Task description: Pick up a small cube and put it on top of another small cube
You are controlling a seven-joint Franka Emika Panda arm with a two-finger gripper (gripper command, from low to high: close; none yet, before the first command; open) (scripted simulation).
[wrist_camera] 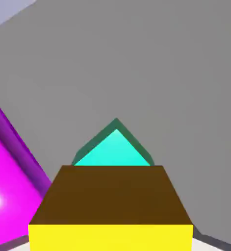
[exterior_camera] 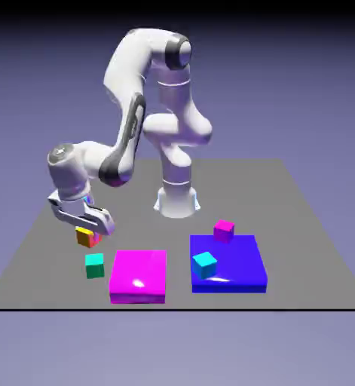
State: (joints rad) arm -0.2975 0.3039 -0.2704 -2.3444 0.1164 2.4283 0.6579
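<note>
At the left of the exterior view, the pincer [exterior_camera: 97,234] is closed on the orange-yellow cube [exterior_camera: 84,237], its jaws parted only by the cube's width. The cube sits just behind the teal-green cube [exterior_camera: 94,265] on the bench [exterior_camera: 301,256]; whether it clears the surface is hard to tell. In the hand view it fills the bottom middle, overlapping the teal-green cube beyond.

It looks light, stiff and unlikely to break, though its smooth, flat faces could slip under a crooked grip. The best hold is square across two opposite side faces, near mid-height, leaving the underside free to land flat. Carried level and released gently, it should settle well on another small cube; a tilted or off-centre release could topple it.
</note>
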